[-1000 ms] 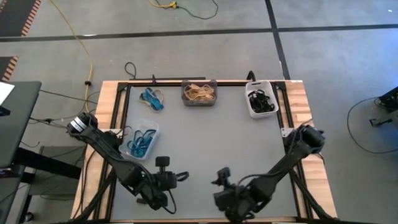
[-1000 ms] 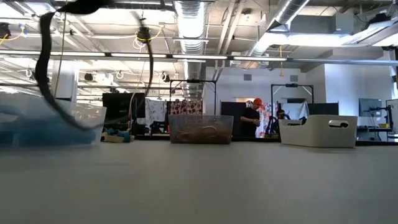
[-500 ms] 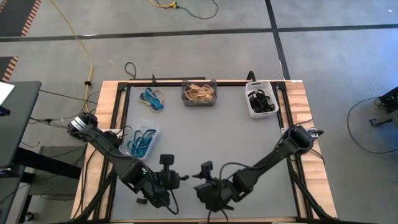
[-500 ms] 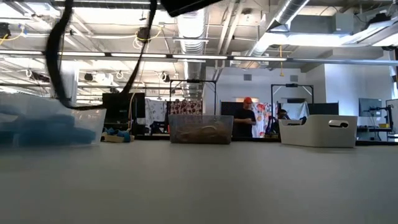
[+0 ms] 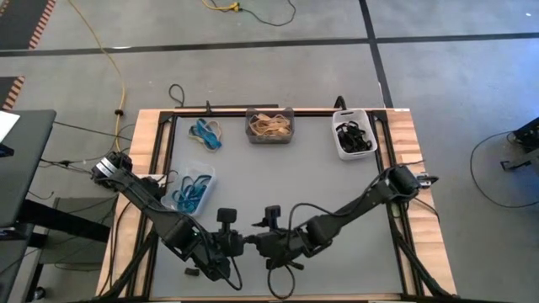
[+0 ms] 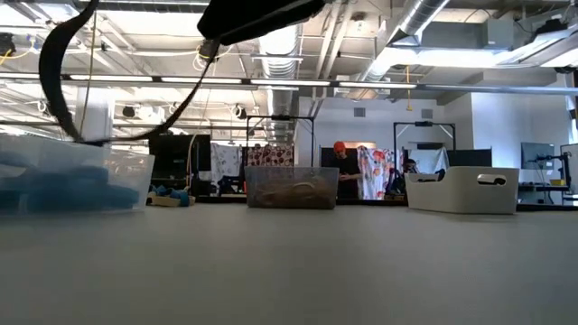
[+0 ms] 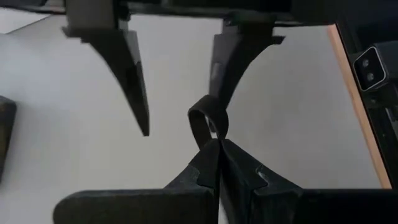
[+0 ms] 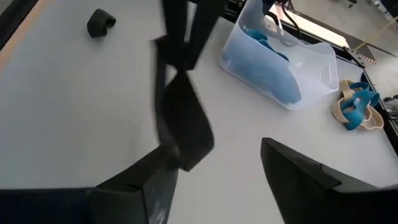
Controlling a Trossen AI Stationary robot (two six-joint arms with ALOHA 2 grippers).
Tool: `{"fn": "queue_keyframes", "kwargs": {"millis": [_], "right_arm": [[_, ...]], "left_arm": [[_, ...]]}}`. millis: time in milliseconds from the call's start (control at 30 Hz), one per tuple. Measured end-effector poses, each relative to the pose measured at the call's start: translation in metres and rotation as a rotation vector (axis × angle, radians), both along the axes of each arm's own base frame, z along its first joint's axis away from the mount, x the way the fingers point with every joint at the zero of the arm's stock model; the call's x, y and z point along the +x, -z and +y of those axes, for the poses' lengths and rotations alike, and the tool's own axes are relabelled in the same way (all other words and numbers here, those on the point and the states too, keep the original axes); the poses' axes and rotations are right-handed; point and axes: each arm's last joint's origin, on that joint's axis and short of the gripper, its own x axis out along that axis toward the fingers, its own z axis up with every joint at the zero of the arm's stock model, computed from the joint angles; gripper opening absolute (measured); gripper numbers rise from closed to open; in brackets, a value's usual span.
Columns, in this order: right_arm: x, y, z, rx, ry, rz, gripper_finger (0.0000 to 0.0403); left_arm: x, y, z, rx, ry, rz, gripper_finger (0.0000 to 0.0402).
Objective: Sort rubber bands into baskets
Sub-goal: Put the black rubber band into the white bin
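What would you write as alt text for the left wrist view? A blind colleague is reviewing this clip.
The left pincer is shut on a black rubber band whose loop stands up above a grey table. The right pincer faces it, open, one finger beside the loop.

We see a large industrial lab or workshop hall, not a home. In the low view the ceiling is open, with silver ventilation ducts (image 6: pixel 278 41), pipes and long strip lights (image 6: pixel 271 83). Beyond the table, at 12 o'clock, there are dark metal frames (image 6: pixel 280 135) and other work stations, and a person in a red cap (image 6: pixel 341 171) stands among them. In the high view the floor is grey concrete (image 5: pixel 438 93) with dark tape lines (image 5: pixel 253 44); a yellow cable (image 5: pixel 109 59) runs over it at 11 o'clock. The work table (image 5: pixel 404 135) has a wooden edge and a grey top, and a desk (image 5: pixel 21 168) stands at 9 o'clock.
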Motion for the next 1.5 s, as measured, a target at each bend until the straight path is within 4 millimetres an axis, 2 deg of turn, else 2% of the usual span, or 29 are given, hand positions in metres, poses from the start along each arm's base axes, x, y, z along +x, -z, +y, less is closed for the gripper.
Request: {"fn": "queue_keyframes", "kwargs": {"millis": [100,167,333,400,567,700,800,900,1000,1233,1500], "right_arm": [[0.003,0.000,-0.006,0.013,0.001,0.003,0.0227],[0.005,0.000,-0.009,0.016,0.004,0.006,0.0191],[0.004,0.000,-0.009,-0.018,-0.022,0.018,0.0050],[0.004,0.001,-0.008,-0.034,-0.037,0.028,0.0022],[-0.001,0.005,-0.011,-0.071,-0.014,0.090,0.0022],[-0.006,0.009,-0.016,-0.125,0.015,0.156,0.0022],[-0.011,0.004,-0.023,-0.153,0.029,0.193,0.0022],[-0.019,-0.011,-0.032,-0.163,0.042,0.212,0.0022],[-0.030,-0.030,-0.042,-0.170,0.053,0.225,0.0022],[-0.068,-0.085,-0.077,-0.169,0.097,0.240,0.0022],[-0.121,-0.139,-0.138,-0.132,0.244,0.247,0.0022]], "left_arm": [[0.000,0.000,0.000,0.000,0.003,-0.003,0.0000],[0.000,0.000,0.000,0.000,0.003,-0.003,0.0000],[0.000,0.000,0.000,0.000,0.003,-0.003,0.0000],[0.000,0.000,0.000,0.000,0.003,-0.003,0.0000],[-0.001,0.000,-0.001,0.015,-0.006,-0.015,0.0016],[-0.002,-0.001,-0.003,0.040,-0.021,-0.039,0.0068],[-0.003,-0.001,-0.004,0.047,-0.027,-0.047,0.0116],[-0.004,0.003,-0.003,0.048,-0.041,-0.042,0.0154],[-0.005,0.010,-0.002,0.046,-0.061,-0.032,0.0175],[-0.007,0.029,0.001,0.040,-0.086,-0.022,0.0180],[-0.001,0.042,-0.002,-0.007,-0.063,-0.099,0.0181]]}}
